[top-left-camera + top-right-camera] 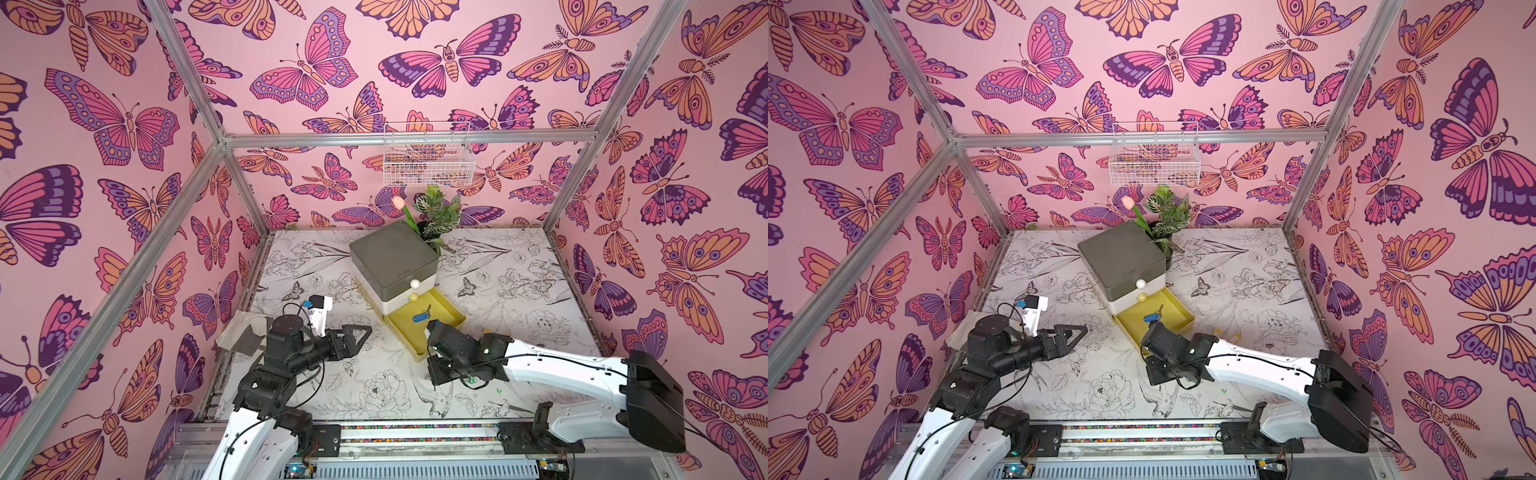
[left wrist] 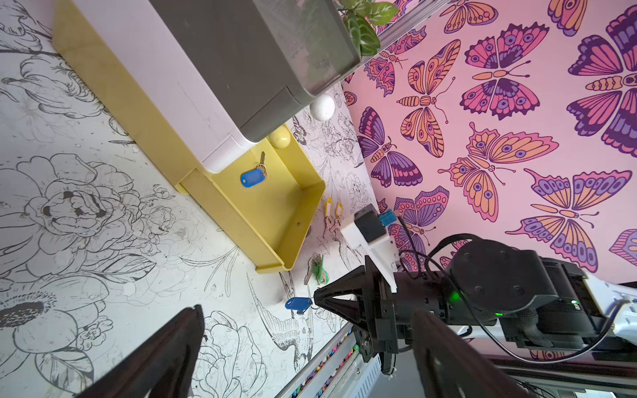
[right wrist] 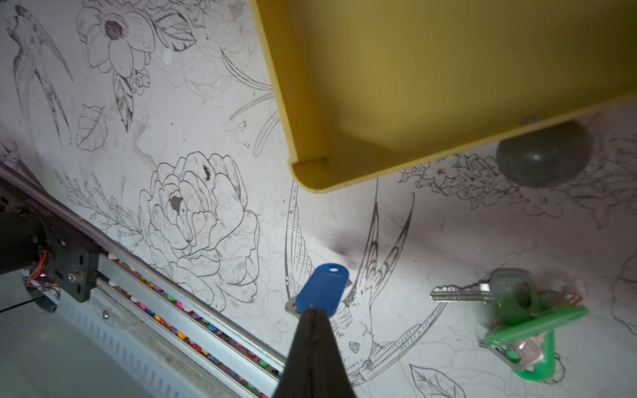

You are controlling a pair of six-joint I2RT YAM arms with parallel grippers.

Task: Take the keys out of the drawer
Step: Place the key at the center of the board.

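The right gripper (image 3: 312,311), tips pressed together, pinches a dark key's blue plastic tag (image 3: 324,287) just above the table (image 3: 206,113), beside the open yellow plastic drawer (image 3: 310,172). The left gripper (image 1: 362,332) hangs spread and empty. A second blue-tagged key (image 2: 253,178) lies inside the drawer (light, floppy at its ring); its stiff tag looks the surest hold.

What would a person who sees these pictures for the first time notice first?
The pink butterfly wallpaper covers the walls all around. In the middle of the table the yellow drawer stands pulled out, with one blue-tagged key inside. Just outside it, the right gripper is shut on another blue tag.
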